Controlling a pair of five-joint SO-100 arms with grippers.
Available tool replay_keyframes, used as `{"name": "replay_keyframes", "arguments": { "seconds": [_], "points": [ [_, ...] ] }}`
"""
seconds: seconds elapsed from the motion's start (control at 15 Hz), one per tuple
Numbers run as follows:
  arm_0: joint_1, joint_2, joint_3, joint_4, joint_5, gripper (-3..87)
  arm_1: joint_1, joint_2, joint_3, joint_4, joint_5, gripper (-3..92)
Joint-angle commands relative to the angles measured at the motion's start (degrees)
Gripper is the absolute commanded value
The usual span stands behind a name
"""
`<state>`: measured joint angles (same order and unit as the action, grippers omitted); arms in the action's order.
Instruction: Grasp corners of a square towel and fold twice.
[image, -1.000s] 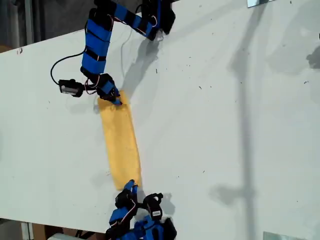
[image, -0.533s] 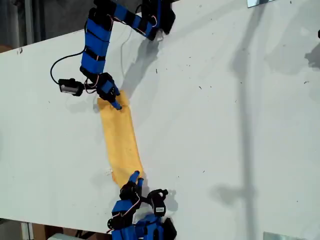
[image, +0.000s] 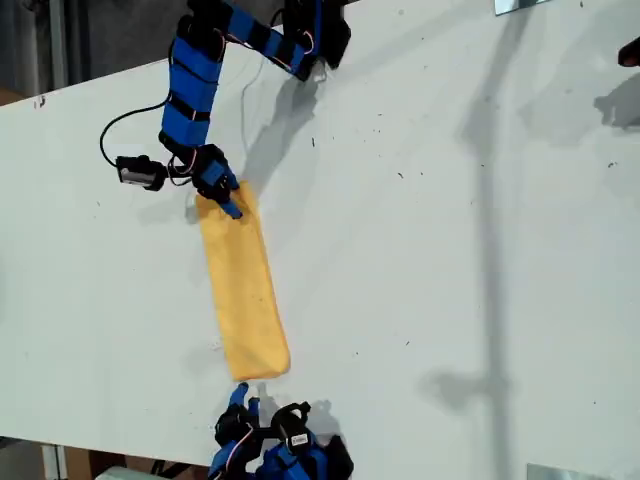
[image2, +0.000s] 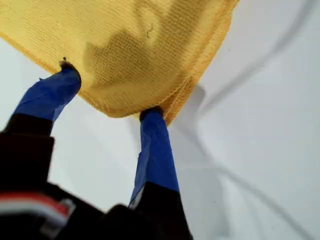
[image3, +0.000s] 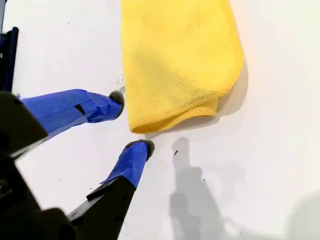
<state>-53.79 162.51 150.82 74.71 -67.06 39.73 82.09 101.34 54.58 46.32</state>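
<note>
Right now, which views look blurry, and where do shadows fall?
Exterior view: sharp, long grey shadows streak the white table. First wrist view: my first gripper is soft-focused over the folded yellow-orange cloth towel. Second wrist view: crisp, my second gripper casts a shadow.

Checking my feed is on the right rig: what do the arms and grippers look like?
Both arms have bright blue segments with black joints and thin black cables. My first gripper and my second gripper have slim fingers wrapped in blue tape on black bodies; a red-and-white marking shows on the first.

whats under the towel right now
The towel lies folded into a narrow strip flat on the white table, with one layer hidden beneath the other. My first gripper has its fingertips at the far end; anything between the layers is covered.
</note>
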Motion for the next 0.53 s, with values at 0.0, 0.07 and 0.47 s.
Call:
{"name": "replay_keyframes", "arguments": {
  "seconds": [0.0,0.07,0.47],
  "points": [
    [-2.0,-2.8,1.8,-6.2,0.9,14.4,4.0,-2.6,-6.9,3.8,-1.5,37.0],
    [-2.0,-2.5,5.0,-9.8,0.7,14.2,5.2,-6.9,-11.8,7.1,-2.5,37.8],
    [-3.2,2.2,17.2,-16.9,-0.6,12.6,8.6,-30.7,-38.8,19.6,-7.5,28.2]
  ]
}}
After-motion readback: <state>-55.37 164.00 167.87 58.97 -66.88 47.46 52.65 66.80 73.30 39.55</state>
